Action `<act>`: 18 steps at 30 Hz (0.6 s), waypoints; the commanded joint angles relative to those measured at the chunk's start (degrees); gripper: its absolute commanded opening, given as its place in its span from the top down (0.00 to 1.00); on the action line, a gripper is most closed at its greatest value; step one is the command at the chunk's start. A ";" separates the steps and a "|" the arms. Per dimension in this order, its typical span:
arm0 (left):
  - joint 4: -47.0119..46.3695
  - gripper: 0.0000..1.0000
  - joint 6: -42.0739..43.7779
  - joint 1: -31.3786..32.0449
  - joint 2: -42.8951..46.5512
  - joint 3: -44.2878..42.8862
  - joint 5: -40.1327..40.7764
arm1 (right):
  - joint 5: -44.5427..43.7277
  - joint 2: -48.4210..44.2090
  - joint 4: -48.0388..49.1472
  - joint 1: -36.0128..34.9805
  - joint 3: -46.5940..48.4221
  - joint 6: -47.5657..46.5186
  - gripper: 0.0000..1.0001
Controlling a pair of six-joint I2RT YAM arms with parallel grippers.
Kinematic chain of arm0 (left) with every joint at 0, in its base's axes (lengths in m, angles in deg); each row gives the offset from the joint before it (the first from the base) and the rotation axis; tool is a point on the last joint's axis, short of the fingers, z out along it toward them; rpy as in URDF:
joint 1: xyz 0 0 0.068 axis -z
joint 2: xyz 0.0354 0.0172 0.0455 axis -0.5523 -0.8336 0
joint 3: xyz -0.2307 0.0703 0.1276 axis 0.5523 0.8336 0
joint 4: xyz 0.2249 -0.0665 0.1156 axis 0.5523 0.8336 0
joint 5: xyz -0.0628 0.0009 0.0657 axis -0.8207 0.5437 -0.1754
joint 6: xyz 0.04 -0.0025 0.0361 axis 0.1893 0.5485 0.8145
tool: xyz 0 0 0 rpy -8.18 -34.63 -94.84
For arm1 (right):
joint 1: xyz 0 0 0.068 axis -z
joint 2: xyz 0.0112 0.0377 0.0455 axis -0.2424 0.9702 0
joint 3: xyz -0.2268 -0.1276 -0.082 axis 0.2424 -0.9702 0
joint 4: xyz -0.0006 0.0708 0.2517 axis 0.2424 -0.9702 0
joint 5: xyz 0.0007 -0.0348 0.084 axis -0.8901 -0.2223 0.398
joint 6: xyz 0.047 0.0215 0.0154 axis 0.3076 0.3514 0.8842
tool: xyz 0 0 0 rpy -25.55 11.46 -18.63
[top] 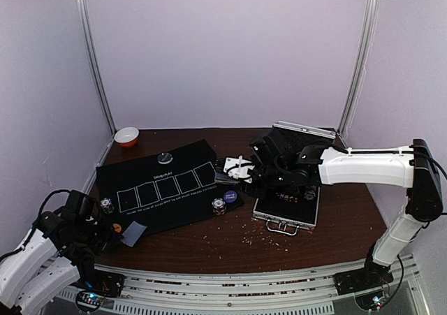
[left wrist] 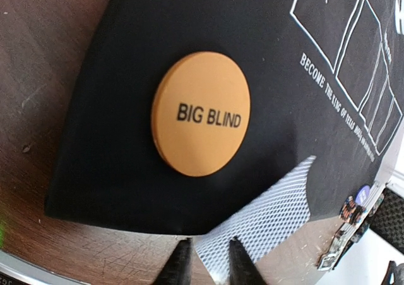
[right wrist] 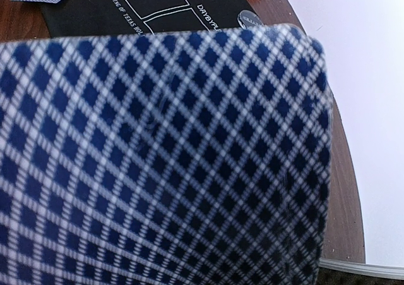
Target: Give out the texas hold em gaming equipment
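An orange "BIG BLIND" button disc (left wrist: 201,113) lies on the black mat (left wrist: 189,32) near its corner. A grey-blue patterned playing card (left wrist: 271,215) rests half on the mat and half on the table. Its near corner sits between the slightly parted fingers of my left gripper (left wrist: 209,260), which is open. In the top view my right gripper (top: 234,172) hovers by the mat's right edge, shut on playing cards (right wrist: 164,158) whose blue diamond backs fill the right wrist view and hide its fingers. Chip stacks (top: 106,204) (top: 219,206), a purple disc (top: 230,197) and a grey disc (top: 165,158) sit on the mat.
The open silver case (top: 286,207) lies right of the mat, under the right arm. A small orange-and-white bowl (top: 126,136) stands at the back left corner. Crumbs dot the brown table (top: 251,242) in front of the case.
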 commanded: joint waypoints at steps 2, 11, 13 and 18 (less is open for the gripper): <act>0.99 0.66 0.53 -0.17 -0.62 -0.44 -1.34 | 0.97 0.49 -0.53 0.04 2.53 -0.03 0.58; 3.16 0.44 7.46 -0.18 -7.41 -10.59 8.83 | 0.99 0.60 -1.51 0.07 3.17 -0.24 0.58; 3.60 0.42 10.98 -0.21 -9.56 -13.27 11.10 | 0.99 0.45 -1.60 0.03 3.16 -0.39 0.58; -3.35 0.43 22.09 -0.22 -14.45 -19.56 14.36 | 0.89 0.33 -1.63 0.03 3.17 -0.54 0.58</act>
